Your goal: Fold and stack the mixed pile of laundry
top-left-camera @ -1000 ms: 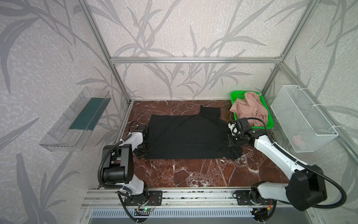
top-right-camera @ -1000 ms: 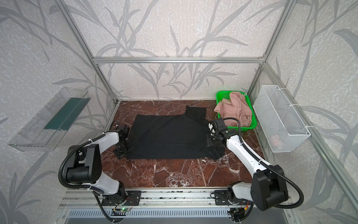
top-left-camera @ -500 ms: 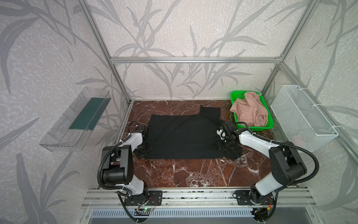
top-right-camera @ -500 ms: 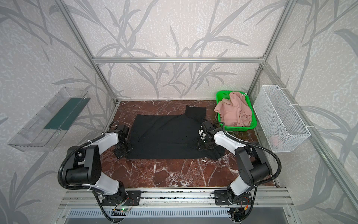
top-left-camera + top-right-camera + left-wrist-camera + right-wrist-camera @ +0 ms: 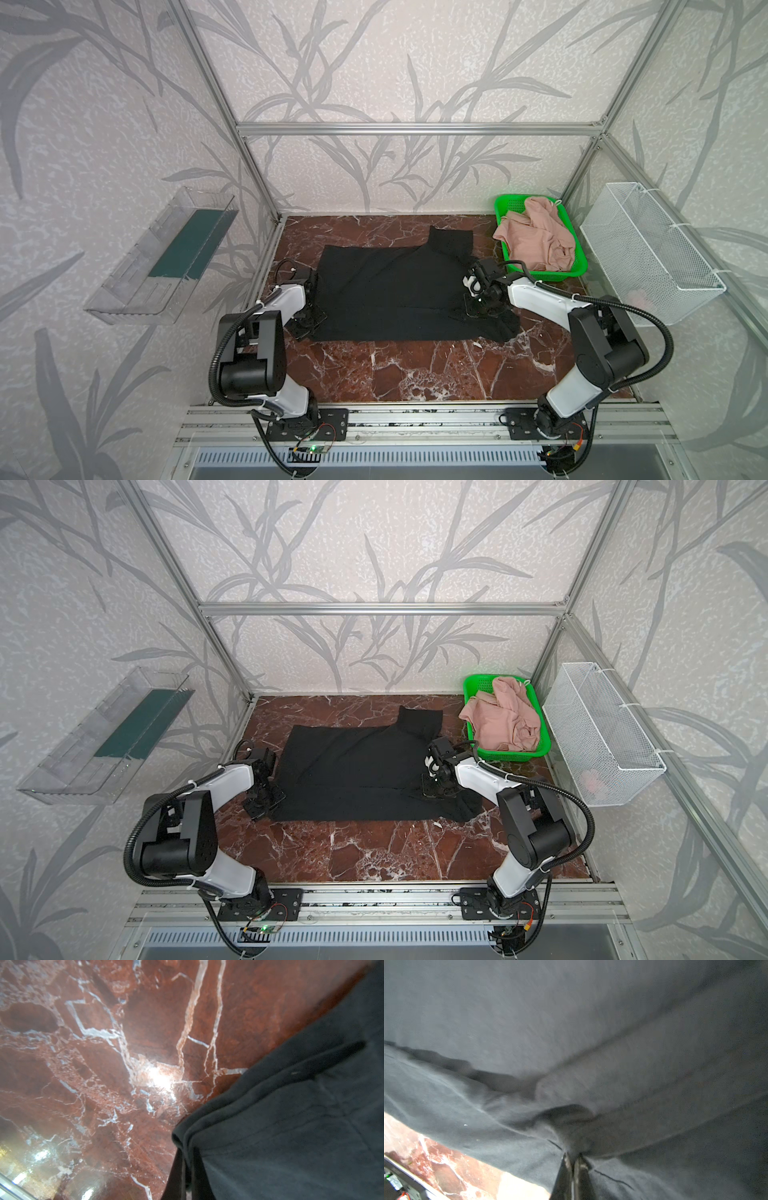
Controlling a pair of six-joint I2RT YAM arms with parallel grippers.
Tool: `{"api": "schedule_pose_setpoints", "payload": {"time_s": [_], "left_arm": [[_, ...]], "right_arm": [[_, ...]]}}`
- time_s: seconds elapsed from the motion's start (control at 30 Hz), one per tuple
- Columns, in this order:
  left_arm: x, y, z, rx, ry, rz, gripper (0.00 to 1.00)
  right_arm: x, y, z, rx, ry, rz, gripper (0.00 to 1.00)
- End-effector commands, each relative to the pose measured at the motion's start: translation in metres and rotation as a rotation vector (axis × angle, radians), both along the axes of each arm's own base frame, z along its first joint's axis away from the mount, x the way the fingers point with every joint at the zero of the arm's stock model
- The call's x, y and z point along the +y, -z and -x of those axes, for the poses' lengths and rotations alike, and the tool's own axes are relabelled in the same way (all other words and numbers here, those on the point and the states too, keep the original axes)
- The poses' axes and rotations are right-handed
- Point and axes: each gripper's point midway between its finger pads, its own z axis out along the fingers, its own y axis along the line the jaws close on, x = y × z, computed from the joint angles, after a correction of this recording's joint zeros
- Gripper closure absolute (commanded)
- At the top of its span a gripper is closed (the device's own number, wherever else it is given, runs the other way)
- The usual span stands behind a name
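The black T-shirt (image 5: 386, 291) lies spread flat on the red marble tabletop (image 5: 415, 370), its long axis running from left to right between the two arms, with one sleeve pointing toward the back wall. The left gripper (image 5: 309, 326) sits at the shirt's left end, near the front corner. In the left wrist view its jaws are closed on the doubled edge of the cloth (image 5: 187, 1138), bare marble beside it. The right gripper (image 5: 478, 309) is down on the opposite end, over the cloth rather than at its rim, and the right wrist view shows its jaws pinched shut on a raised pucker of black fabric (image 5: 566, 1113).

So each arm holds the end nearest to it, and most of the shirt lies away from the arms' bases. The right gripper will probably let go soon and move to the sleeve at the back, the left staying at its corner.

The dusty-pink shorts (image 5: 536, 241) wait heaped in the green basket (image 5: 505, 205), well apart at the back right
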Motion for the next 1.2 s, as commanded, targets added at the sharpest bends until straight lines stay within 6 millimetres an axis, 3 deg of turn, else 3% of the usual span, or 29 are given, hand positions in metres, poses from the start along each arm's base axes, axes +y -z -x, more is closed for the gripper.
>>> {"api": "schedule_pose_setpoints", "payload": {"time_s": [0.0,0.13,0.3,0.5,0.53,0.67,0.73,0.97,1.17], "left_arm": [[0.009,-0.001,0.004,-0.003,-0.021,-0.038,1.0],[0.008,-0.001,0.003,-0.004,-0.021,-0.033,1.0],[0.008,-0.002,0.004,-0.008,-0.02,-0.03,1.0],[0.005,0.0,0.007,-0.011,-0.022,-0.015,1.0],[0.004,0.0,0.008,-0.01,-0.02,-0.012,1.0],[0.003,-0.001,0.008,-0.017,-0.021,-0.01,1.0],[0.003,-0.002,0.008,-0.018,-0.021,-0.008,1.0],[0.004,-0.004,0.005,-0.022,-0.017,-0.01,1.0],[0.005,-0.007,0.005,-0.034,-0.027,-0.019,1.0]], "right_arm": [[0.011,-0.025,-0.02,-0.081,-0.025,-0.019,1.0],[0.026,-0.04,-0.041,-0.131,-0.075,-0.027,1.0],[0.042,-0.035,-0.069,-0.164,-0.151,0.001,1.0],[0.058,-0.015,-0.095,-0.154,-0.227,0.03,1.0],[0.058,-0.013,-0.098,-0.155,-0.23,0.039,0.96],[0.058,-0.026,-0.107,-0.219,-0.227,0.046,0.58],[0.057,-0.041,-0.111,-0.277,-0.224,0.045,0.5],[0.022,-0.079,-0.11,-0.376,-0.142,0.119,0.46],[-0.025,-0.066,-0.082,-0.251,-0.035,0.217,0.51]]}}
